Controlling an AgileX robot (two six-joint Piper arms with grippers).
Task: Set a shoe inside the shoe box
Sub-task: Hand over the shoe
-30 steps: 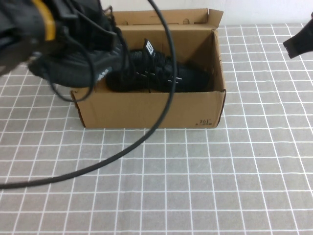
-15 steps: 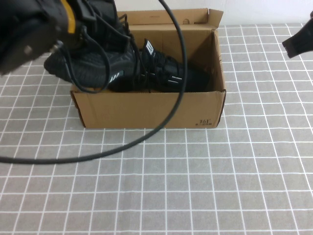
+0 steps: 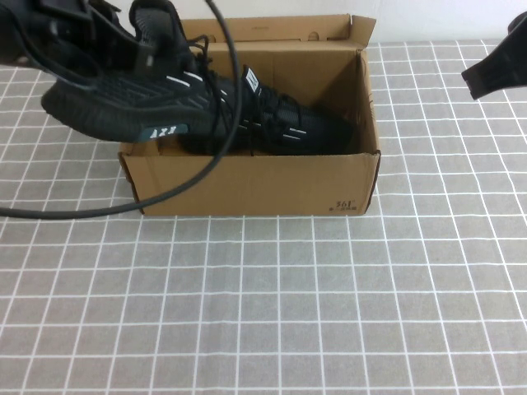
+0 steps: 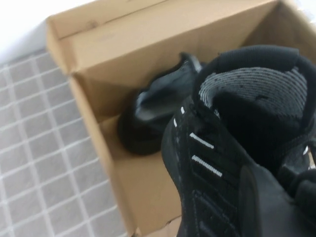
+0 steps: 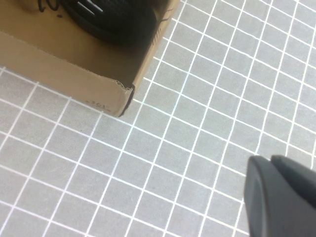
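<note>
I've got the left gripper (image 3: 99, 41) up at the far left of the table, above the left end of the shoe box (image 3: 247, 185), and it's clenched on the shoe (image 3: 140, 103), gripping it around the collar; the fingers themselves are mostly buried in black against black from above. That shoe hangs tilted over the box's left wall, its sole and toe poking out past the left edge of the cardboard, the side with the short white dashes and a small light label facing me. A second sneaker (image 3: 280, 127) of the same kind already lies inside the box, stretched along the floor toward the right end, white tongue label showing. On the left wrist camera I'm looking straight down the held shoe's (image 4: 237, 148) opening, grey insole visible, white dashes down its side, and below it the other sneaker (image 4: 158, 108) resting on the box's (image 4: 98, 49) cardboard floor against the back wall. The box is open, flap lid standing up at the far side, small black print at its near right corner. A black cable (image 3: 123, 206) from the left arm loops down in front of the box over the grey checked tablecloth (image 3: 329, 313). The right gripper (image 3: 494, 74) sits well off to the right, above bare cloth, well apart from the box, jaws closed on nothing; its wrist camera shows its dark fingers (image 5: 281, 197) over the grid with the box corner (image 5: 118, 94) in the distance
</note>
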